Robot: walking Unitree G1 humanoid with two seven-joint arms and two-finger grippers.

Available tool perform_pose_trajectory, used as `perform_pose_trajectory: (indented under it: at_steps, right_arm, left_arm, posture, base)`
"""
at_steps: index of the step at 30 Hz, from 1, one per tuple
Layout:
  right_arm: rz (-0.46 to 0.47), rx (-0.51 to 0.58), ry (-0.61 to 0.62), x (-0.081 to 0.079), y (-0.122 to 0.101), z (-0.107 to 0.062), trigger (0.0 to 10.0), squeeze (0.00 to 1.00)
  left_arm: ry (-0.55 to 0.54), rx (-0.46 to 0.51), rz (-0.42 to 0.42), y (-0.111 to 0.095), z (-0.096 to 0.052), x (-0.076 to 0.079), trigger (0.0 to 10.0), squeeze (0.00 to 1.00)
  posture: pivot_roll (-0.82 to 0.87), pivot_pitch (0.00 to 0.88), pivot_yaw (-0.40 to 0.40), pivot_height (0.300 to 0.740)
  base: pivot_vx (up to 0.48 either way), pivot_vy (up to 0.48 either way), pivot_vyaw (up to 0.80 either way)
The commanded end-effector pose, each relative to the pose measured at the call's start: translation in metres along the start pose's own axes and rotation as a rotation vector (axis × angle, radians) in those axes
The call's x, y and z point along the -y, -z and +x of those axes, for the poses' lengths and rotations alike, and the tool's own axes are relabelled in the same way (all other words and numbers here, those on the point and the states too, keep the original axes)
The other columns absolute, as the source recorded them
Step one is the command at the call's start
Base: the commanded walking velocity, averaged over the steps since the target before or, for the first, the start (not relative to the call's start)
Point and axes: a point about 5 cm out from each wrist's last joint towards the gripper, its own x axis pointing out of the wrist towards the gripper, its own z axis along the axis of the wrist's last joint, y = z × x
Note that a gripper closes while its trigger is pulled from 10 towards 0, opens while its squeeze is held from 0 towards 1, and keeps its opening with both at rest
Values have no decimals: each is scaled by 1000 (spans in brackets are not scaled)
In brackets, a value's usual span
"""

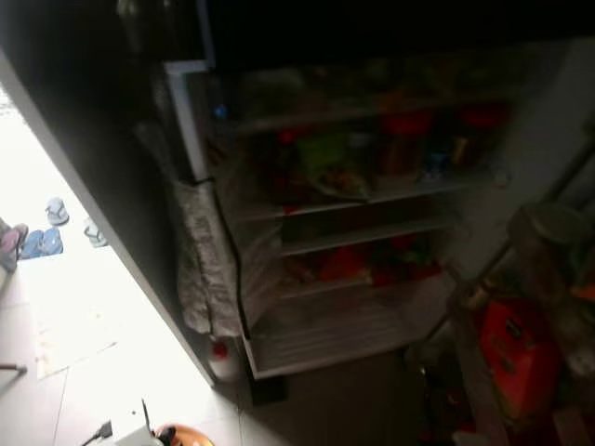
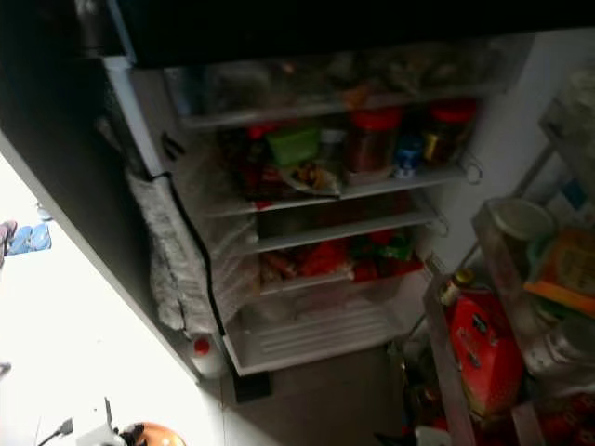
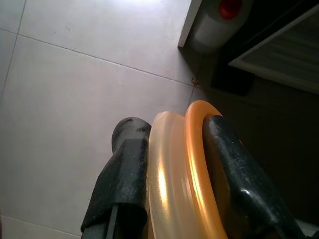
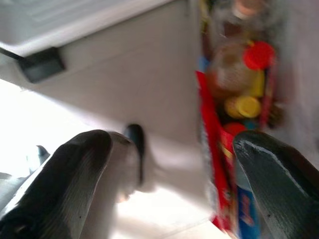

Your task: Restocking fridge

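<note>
orange-lidded container clamped in my left tool, fridge standing open ahead

i'm looking down into the open fridge (image 2: 316, 214), its interior dim against the glare off the floor (image 1: 84, 316) on my left. the shelves are loaded: red-lidded jars (image 2: 372, 139) along the upper shelf, a green box (image 2: 294, 144) beside them, and red packets (image 2: 325, 258) lower down. the bottom white shelf (image 2: 307, 339) is bare slats. a sheet of bubble wrap hangs along the fridge's left edge, with a white bottle with a red cap (image 2: 203, 358) standing on the floor at its foot.

on my right the fridge door (image 2: 502, 353) swings open, its racks packed with a red carton (image 2: 483, 358), a small brown bottle (image 2: 456, 283) and a clear tub (image 2: 516, 232).

my left tool (image 3: 174, 149) is clamped on a clear container with an orange lid (image 3: 187, 174), held edge-on above the pale floor tiles, one finger (image 3: 124, 174) on each flat side. the same red-capped bottle sits just beyond it by the fridge corner.

my right tool (image 4: 169, 174) hangs low with its fingers (image 4: 70, 174) spread wide apart, nothing between them, above the floor beside the door rack, where a red cap (image 4: 259, 55) and yellow caps (image 4: 246, 105) show, blurred.

a pair of sandals (image 1: 56, 212) lies out in the bright patch.
</note>
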Motion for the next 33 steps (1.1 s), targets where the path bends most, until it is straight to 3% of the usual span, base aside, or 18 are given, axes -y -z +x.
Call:
perform_pose_trajectory:
  at_steps: [1,6,14,16,17,21,33]
  right_arm:
    - [-8,-11,-1,-11,1,2,10000,0]
    - [-26,-11,-25,-40,0,4,10000,0]
    - [-50,-8,-5,-45,0,4,10000,0]
    - [-92,8,77,-31,-5,4,10000,0]
    - [-132,13,137,-16,-9,4,10000,0]
    - [-132,32,198,9,-19,3,10000,0]
    - [-135,59,231,10,-24,3,10000,0]
  left_arm:
    - [-17,-70,12,18,-3,-5,10000,0]
    - [-16,-69,8,18,-3,-5,10000,0]
    - [-15,-68,7,18,-3,-5,10000,0]
    - [-13,-67,3,18,-3,-5,10000,0]
    - [-13,-67,1,18,-3,-5,10000,0]
    - [-13,-66,-2,18,-3,-5,10000,0]
    - [-10,-65,-2,17,-3,-6,10000,0]
  posture:
    - [-2,59,28,740]
    - [0,59,28,740]
    - [-2,61,29,740]
    - [0,62,27,740]
    - [2,62,26,740]
    - [3,62,26,740]
    - [-1,63,28,740]
  base:
    - [0,0,0]
    - [0,0,0]
    - [0,0,0]
    - [0,0,0]
    - [0,0,0]
    - [0,0,0]
    - [0,0,0]
